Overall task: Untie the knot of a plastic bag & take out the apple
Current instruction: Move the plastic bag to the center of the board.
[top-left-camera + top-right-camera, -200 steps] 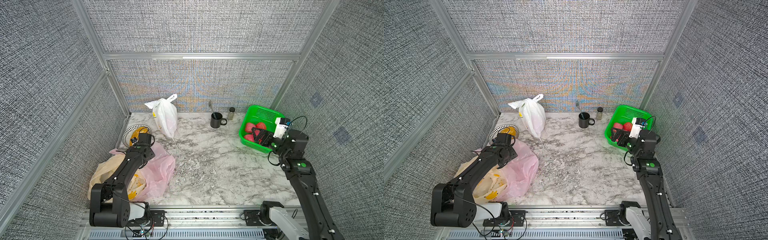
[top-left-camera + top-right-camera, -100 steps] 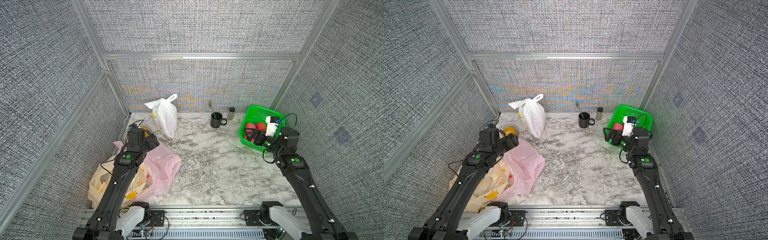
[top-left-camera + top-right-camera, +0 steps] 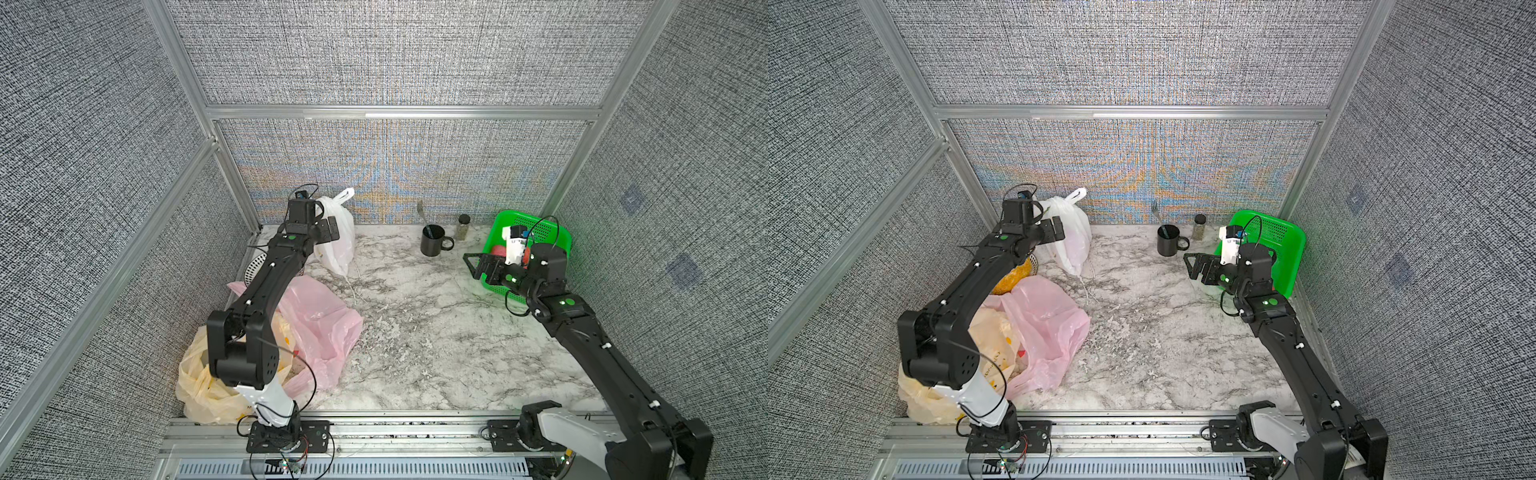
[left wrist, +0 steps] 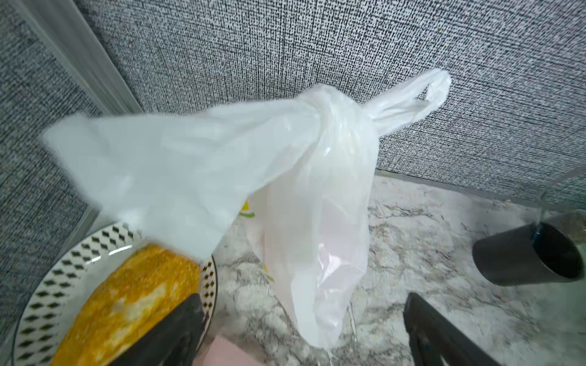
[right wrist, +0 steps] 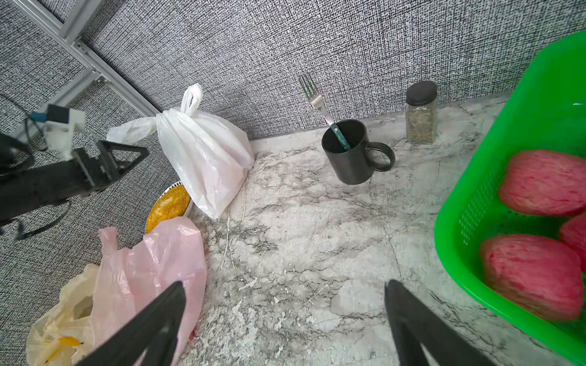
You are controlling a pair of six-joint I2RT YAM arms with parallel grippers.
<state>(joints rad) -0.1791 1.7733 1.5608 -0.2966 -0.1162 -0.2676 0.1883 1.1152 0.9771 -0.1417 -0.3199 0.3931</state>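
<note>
While the white plastic bag (image 3: pixel 343 245) stood knotted, left gripper (image 3: pixel 328 229) and right gripper (image 3: pixel 473 266) gaped wide, both holding nothing.

readable text: none anywhere
white bag (image 4: pixel 317 206): yellow-green print thru plastic, no letters legible
yellow bag (image 3: pixel 996 336): red + yellow marks, illegible
right wrist cam (image 3: pixel 514 247): dark marks on white housing, too small to read

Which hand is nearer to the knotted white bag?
Left. The left hand hovers right beside the white bag; the right hand is across the table by the green basket.
</note>
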